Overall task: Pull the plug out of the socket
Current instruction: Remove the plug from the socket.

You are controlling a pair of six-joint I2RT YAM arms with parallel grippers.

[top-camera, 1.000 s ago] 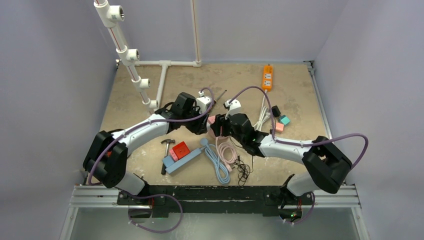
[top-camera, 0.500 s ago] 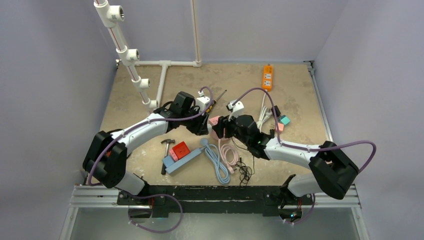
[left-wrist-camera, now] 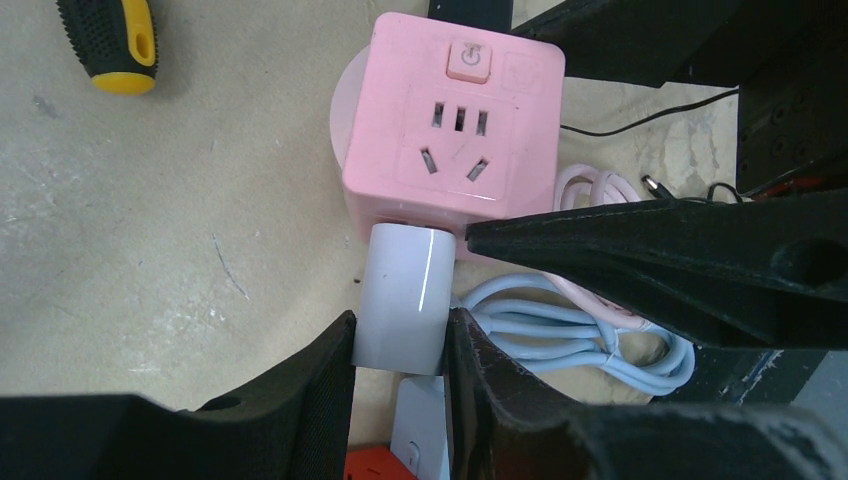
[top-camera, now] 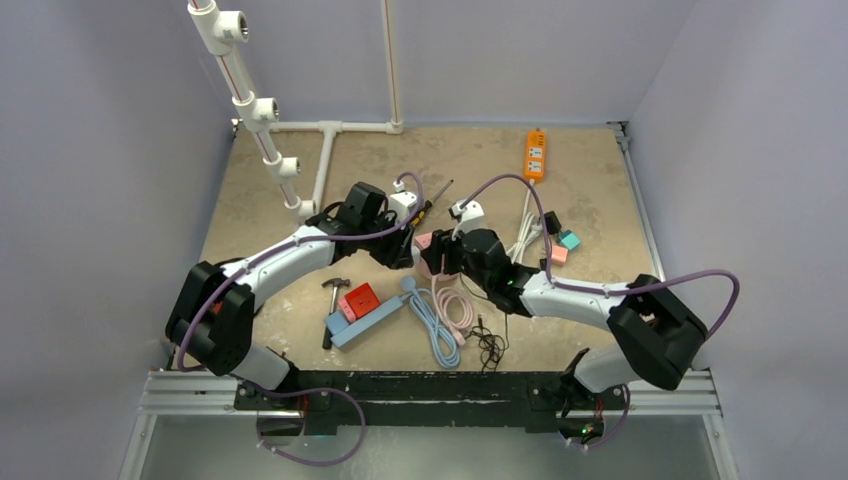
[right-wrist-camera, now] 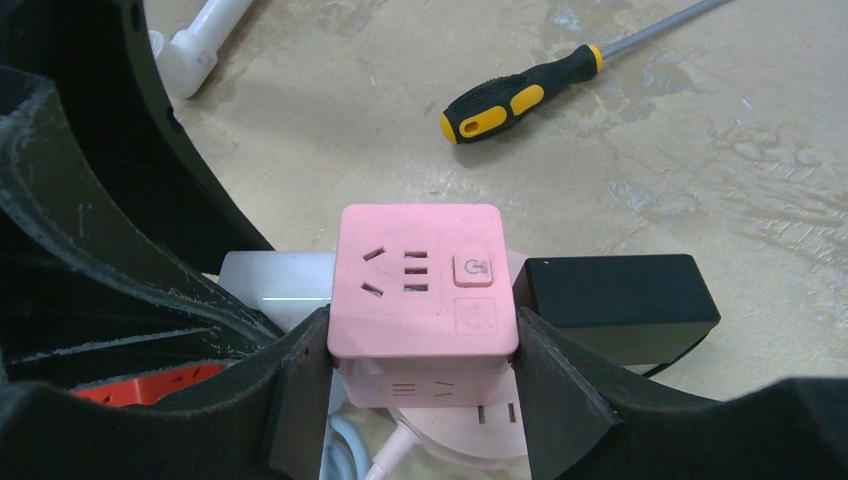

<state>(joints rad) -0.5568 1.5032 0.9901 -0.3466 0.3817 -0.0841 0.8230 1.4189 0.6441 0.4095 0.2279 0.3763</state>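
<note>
A pink cube socket (right-wrist-camera: 420,280) is held above the table with a white plug (left-wrist-camera: 405,290) seated in its side. My left gripper (left-wrist-camera: 400,345) is shut on the white plug, one finger on each flank. My right gripper (right-wrist-camera: 420,350) is shut on the pink socket, its pads against two opposite faces. From above, the socket (top-camera: 427,243) shows between the left gripper (top-camera: 405,250) and the right gripper (top-camera: 440,255), which meet at the table's middle. A black plug (right-wrist-camera: 615,300) sticks out of the socket's opposite side.
A yellow-and-black screwdriver (right-wrist-camera: 520,100) lies just beyond the socket. A blue cable coil (top-camera: 432,320) and a pink cable (top-camera: 455,305) lie in front. A red-and-blue block (top-camera: 360,305), a hammer (top-camera: 332,295), an orange power strip (top-camera: 536,152) and white pipes (top-camera: 265,130) surround the area.
The right arm swayed slightly to the right and came back. Both grips and the socket's place are unchanged.
</note>
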